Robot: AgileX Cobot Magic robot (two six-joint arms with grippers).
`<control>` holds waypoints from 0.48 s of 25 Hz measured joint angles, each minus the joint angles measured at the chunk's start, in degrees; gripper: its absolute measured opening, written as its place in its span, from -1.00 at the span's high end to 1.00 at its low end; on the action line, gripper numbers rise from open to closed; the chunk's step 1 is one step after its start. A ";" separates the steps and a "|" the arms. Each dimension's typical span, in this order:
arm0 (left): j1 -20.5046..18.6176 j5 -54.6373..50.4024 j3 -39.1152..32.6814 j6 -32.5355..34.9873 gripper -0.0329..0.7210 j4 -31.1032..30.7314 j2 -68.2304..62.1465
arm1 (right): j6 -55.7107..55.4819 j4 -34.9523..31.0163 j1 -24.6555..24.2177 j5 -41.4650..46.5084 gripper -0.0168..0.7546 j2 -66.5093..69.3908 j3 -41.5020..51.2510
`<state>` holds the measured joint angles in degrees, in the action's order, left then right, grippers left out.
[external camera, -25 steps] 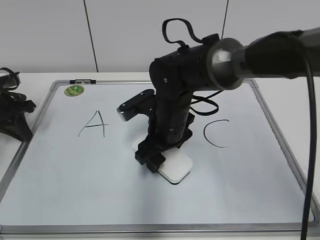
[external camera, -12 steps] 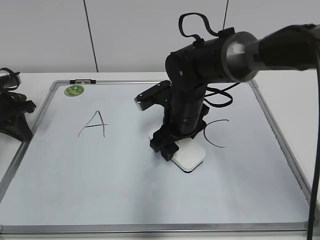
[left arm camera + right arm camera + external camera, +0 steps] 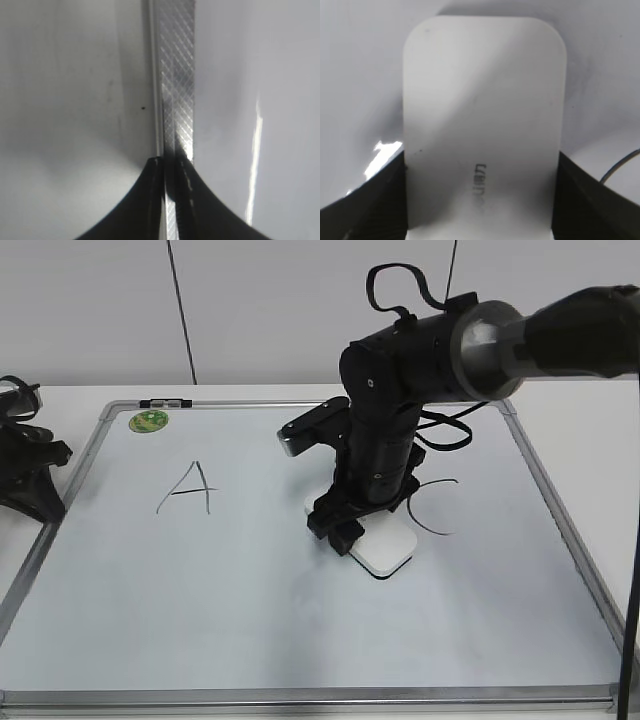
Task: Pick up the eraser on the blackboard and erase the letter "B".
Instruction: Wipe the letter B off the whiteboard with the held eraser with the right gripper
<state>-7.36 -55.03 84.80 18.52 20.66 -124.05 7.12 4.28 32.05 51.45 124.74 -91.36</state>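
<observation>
The white eraser (image 3: 388,550) lies flat on the whiteboard (image 3: 200,590), just left of the letter "C" (image 3: 436,507). My right gripper (image 3: 347,528) is shut on the eraser's near end. In the right wrist view the eraser (image 3: 482,115) fills the space between the two fingers of the right gripper (image 3: 480,205). No letter "B" shows; the right arm covers the board between "A" (image 3: 186,488) and "C". My left gripper (image 3: 28,480) rests at the board's left edge, shut and empty (image 3: 170,167) over the metal frame (image 3: 175,75).
A small green round magnet (image 3: 148,421) sits at the board's far left corner. The board's grey frame (image 3: 560,530) runs along the right side. The right arm and its cables hang over the board's middle.
My right gripper has slid the eraser to the right and slightly away, toward the "C". The left arm has not moved.
</observation>
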 joint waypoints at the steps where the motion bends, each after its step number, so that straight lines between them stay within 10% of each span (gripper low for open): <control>1: 0.00 0.00 0.00 0.00 0.83 0.00 0.00 | 0.00 0.00 0.00 -0.10 -0.42 0.00 0.00; 12: 0.00 0.00 0.00 0.00 0.83 -0.08 0.00 | 3.67 -2.87 4.13 0.24 -0.42 0.00 0.00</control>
<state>-7.36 -55.03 84.80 18.52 20.58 -124.05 10.79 1.41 36.19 51.69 124.74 -91.36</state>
